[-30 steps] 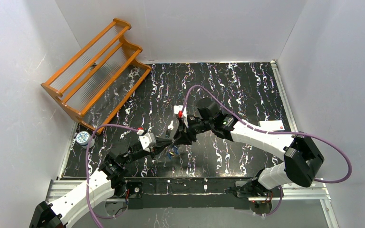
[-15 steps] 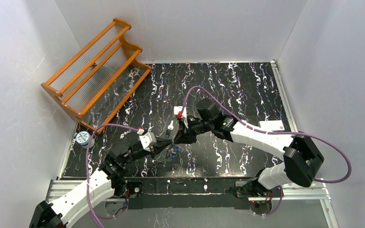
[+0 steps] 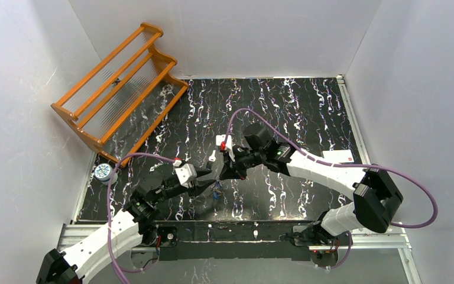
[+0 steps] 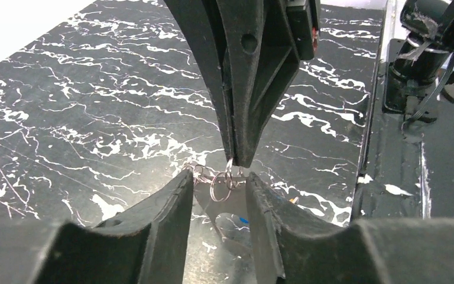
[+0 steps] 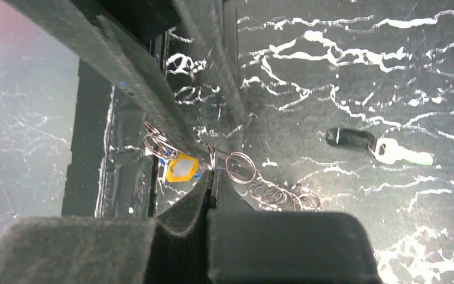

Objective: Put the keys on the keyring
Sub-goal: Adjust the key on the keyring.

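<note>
My right gripper [image 3: 222,175] is shut on a thin metal split ring [image 5: 212,155]. A chain of small metal rings [image 5: 276,194] hangs from it, with a yellow-headed key [image 5: 180,169] and blue bits beside it. My left gripper [image 4: 219,177] is open, with its fingers on either side of the hanging rings [image 4: 220,184], just under the right gripper's tip [image 4: 240,158]. A black-headed key [image 5: 346,137] and a white key [image 5: 393,152] lie on the table; the white one also shows in the top view [image 3: 212,156]. No white oval loop is in view.
An orange wooden rack [image 3: 121,83] stands at the back left. A small round tin [image 3: 102,172] sits at the left edge. A white card with a red mark [image 3: 338,156] lies at the right. The metal rail [image 3: 254,232] runs along the near edge.
My left gripper has barely moved and is still at the right gripper's tip. The right gripper has stayed almost still with the rings.
</note>
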Robot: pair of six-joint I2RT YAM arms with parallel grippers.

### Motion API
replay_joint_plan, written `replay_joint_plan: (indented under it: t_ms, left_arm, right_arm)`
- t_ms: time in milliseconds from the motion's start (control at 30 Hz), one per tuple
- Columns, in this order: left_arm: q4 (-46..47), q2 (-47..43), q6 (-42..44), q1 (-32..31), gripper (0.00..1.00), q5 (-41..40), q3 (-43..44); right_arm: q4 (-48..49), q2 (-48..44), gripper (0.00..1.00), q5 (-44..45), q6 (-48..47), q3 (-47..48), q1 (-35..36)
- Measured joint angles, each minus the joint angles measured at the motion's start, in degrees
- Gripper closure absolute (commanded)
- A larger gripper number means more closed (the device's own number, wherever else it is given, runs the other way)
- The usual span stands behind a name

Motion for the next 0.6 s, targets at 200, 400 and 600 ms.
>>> replay_joint_plan:
  t_ms: [200, 400, 600]
  left_arm:
    - [-8.96, 1.18, 5.40, 0.00, 0.42, -0.15, 5.51]
    - [-18.67, 3.37, 12.04, 0.00, 0.44, -0.11, 11.76]
    - [-24.74, 6.19, 15.37, 0.00, 0.64, 0.33, 13.44]
  right_arm:
    - [-9.42, 0.63, 0.99, 3.10, -4.35, 4.72, 0.09]
    - [-17.38, 4.17, 0.99, 8.48, -8.02, 11.76, 2.34]
    - [-23.54, 7.30, 0.99, 12.76, -10.40, 15.30, 5.73]
